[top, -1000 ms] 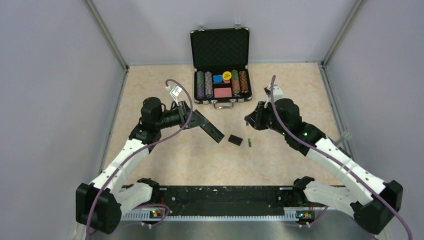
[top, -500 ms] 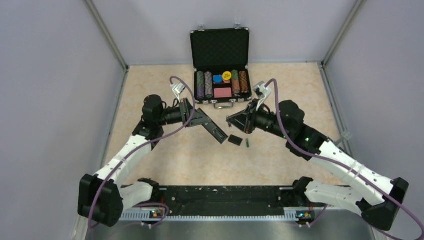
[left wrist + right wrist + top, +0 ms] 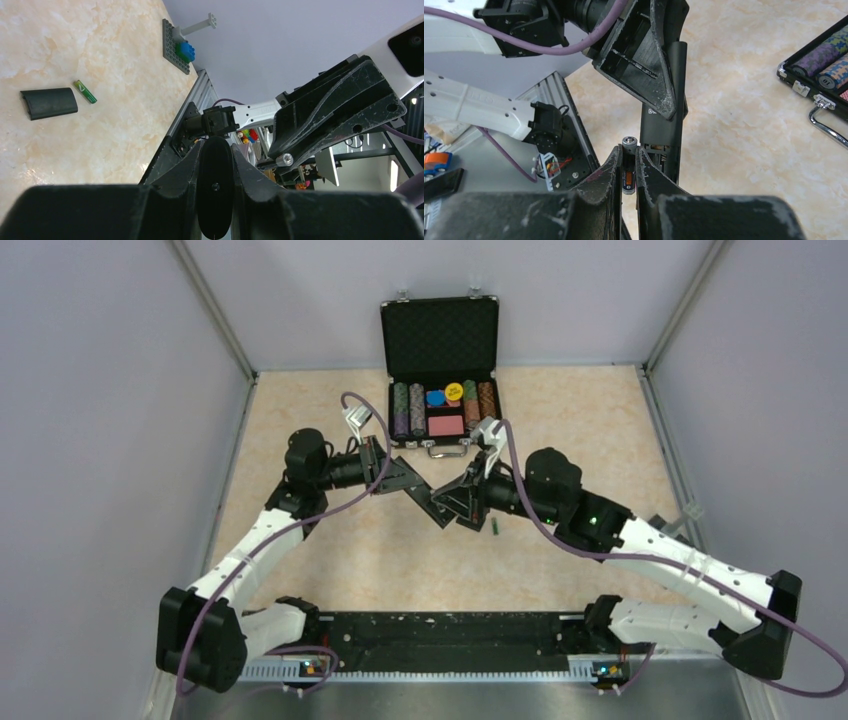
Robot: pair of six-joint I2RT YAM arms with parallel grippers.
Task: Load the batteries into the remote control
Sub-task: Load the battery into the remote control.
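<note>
The black remote control (image 3: 428, 502) hangs above the table with my left gripper (image 3: 398, 478) shut on its upper end. From the left wrist it shows end-on between the fingers (image 3: 215, 192). In the right wrist view its open battery recess (image 3: 659, 150) faces my right gripper (image 3: 629, 152), which is shut on one of the batteries (image 3: 628, 175), a dark cell with an orange mark. That battery's tip sits beside the recess edge. A green battery (image 3: 494, 527) lies on the table, next to the black cover piece (image 3: 48, 102).
An open black case of coloured chips (image 3: 443, 408) stands at the back of the table, its handle (image 3: 824, 122) near the grippers. A grey brick plate with a blue brick (image 3: 177, 45) lies near the table's edge.
My right arm has swung left with its battery until its gripper meets the remote's lower end. The left arm rose slightly and then stayed put.
</note>
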